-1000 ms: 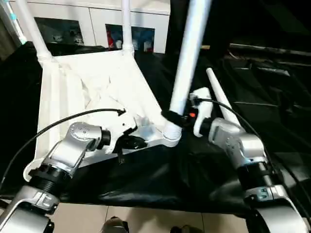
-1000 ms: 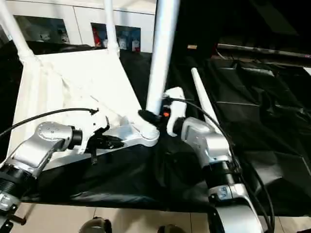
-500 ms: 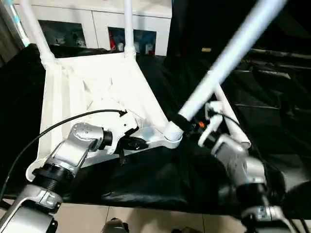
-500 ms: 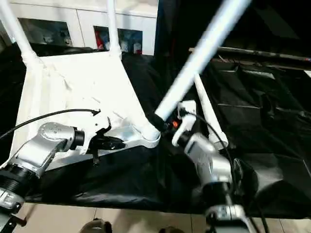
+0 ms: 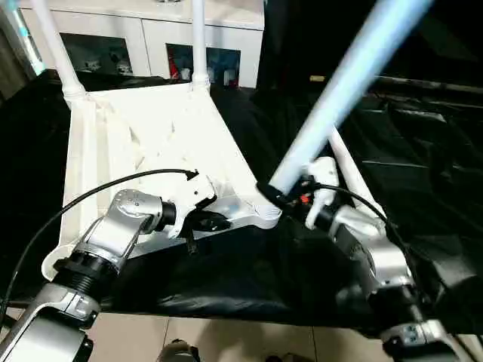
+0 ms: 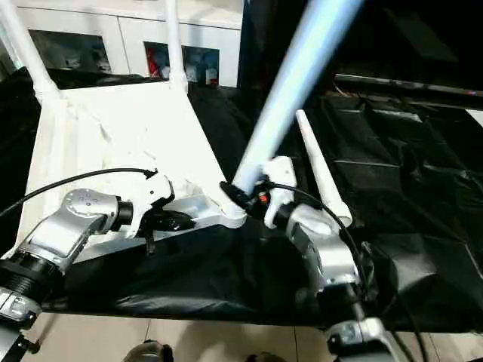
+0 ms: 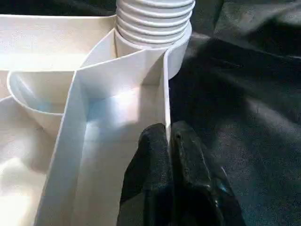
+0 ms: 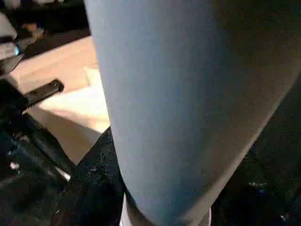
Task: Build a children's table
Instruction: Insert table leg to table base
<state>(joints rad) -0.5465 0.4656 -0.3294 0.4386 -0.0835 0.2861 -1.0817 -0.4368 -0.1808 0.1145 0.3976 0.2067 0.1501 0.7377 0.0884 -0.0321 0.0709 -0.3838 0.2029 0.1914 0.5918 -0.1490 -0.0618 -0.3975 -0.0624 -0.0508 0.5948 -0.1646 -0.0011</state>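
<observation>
Clamped low on the third leg (image 5: pixel 339 87), my right gripper (image 5: pixel 281 194) has its fingers closed around the shaft just above the near right corner socket (image 5: pixel 260 213). That leg leans well off upright, up and toward my right, with its foot at the socket mouth; I judge it is not yet seated, though I cannot see into the joint. On the other side my left gripper (image 7: pixel 168 141) has its black fingers pinched together over the thin wall of the table top (image 5: pixel 143 143) near that same corner, which I read as holding the top steady while the leg goes in. In the left wrist view the ribbed collar of a leg (image 7: pixel 155 21) stands in the socket just beyond my fingertips. The top lies underside up on the black cloth (image 5: pixel 226 279), ribs showing. Beside it, off to my right, the fourth leg (image 6: pixel 321 177) lies loose on the cloth, untouched. Farther back, two legs already stand upright in the far corner sockets, one at the far left (image 5: pixel 54 49) and one at the far right (image 5: pixel 199 41). So by my reckoning two legs are done, the third is mid-fit and needs straightening and pressing home, and the fourth remains, then turning the table over.
</observation>
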